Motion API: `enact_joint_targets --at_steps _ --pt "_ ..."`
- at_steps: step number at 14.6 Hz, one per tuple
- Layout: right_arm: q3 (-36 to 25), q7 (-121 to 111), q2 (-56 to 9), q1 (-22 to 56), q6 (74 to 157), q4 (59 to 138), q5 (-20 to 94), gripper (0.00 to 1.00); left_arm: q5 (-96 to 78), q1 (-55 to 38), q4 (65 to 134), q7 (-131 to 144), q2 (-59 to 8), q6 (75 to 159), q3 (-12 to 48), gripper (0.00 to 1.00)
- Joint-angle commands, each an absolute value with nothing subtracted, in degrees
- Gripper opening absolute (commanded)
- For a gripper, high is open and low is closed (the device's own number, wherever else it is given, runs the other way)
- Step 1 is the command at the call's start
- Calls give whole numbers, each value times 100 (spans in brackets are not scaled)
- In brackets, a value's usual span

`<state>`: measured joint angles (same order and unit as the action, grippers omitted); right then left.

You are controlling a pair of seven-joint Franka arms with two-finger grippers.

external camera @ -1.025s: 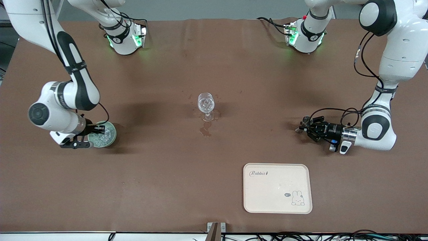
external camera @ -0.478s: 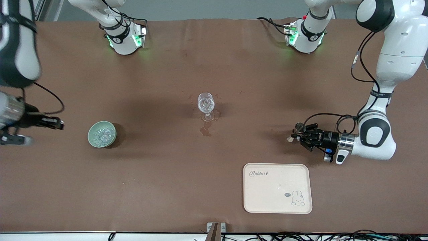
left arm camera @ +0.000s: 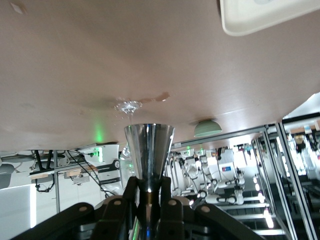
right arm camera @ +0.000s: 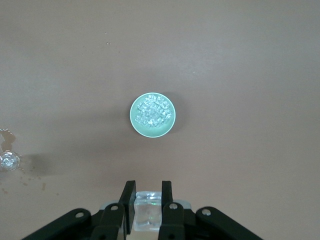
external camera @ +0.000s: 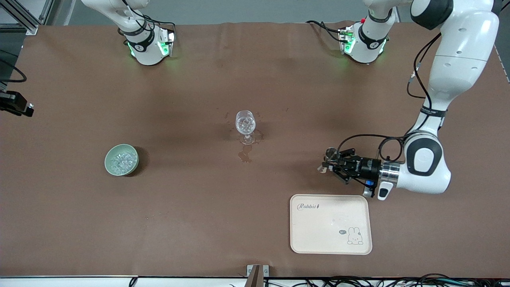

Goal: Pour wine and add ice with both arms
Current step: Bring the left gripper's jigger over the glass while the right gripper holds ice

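Note:
A pale green bowl (external camera: 121, 159) of ice (external camera: 120, 161) stands toward the right arm's end of the table. My right gripper (external camera: 24, 109) is high over the bowl (right arm camera: 152, 115). In the right wrist view this gripper (right arm camera: 148, 192) is shut on one clear ice cube (right arm camera: 148, 212). A clear wine glass (external camera: 245, 122) stands mid-table. My left gripper (external camera: 332, 164) lies level, low over the table, shut on a shiny steel cone-shaped cup (external camera: 330, 152). In the left wrist view the gripper (left arm camera: 148, 187) holds the cup (left arm camera: 149, 150) by its narrow stem, its mouth toward the glass (left arm camera: 129, 106).
A cream tray (external camera: 330, 224) with a rabbit print lies nearer to the front camera than the left gripper. A small wet stain (external camera: 245, 153) marks the brown table cover beside the glass foot. Both arm bases (external camera: 149, 46) (external camera: 364, 42) stand along the table's back edge.
My right gripper has lifted out of the bowl with an ice cube and risen high. My left gripper has carried the steel cup toward the middle of the table, closer to the tray.

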<state>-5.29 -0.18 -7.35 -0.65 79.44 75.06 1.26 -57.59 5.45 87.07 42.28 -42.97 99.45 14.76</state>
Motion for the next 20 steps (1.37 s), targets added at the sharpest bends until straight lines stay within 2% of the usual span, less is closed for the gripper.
enact_joint_targets --at_steps 1,6,12,15,17,20 --pt "-475 79 -677 -106 7998 7585 70 0 -5819 309 8929 4832 -3816 10159 1477 0" --pt "-475 62 -659 -114 8217 7681 70 0 -5792 -157 9482 5352 -3052 10492 1477 0" --pt "-466 53 -589 -97 8323 7796 62 0 -5775 -1272 10185 6492 -2418 12099 1485 0" --pt "-466 18 -598 -105 8306 7787 62 0 -5513 -1606 10222 7108 -2364 12409 1485 0" --pt "-466 18 -598 -97 8288 7787 62 0 -4654 -2037 10204 8159 -2355 12970 1485 0" --pt "-466 26 -598 -88 8297 7778 62 0 -3815 -2171 10072 8876 -2329 12999 1512 0"
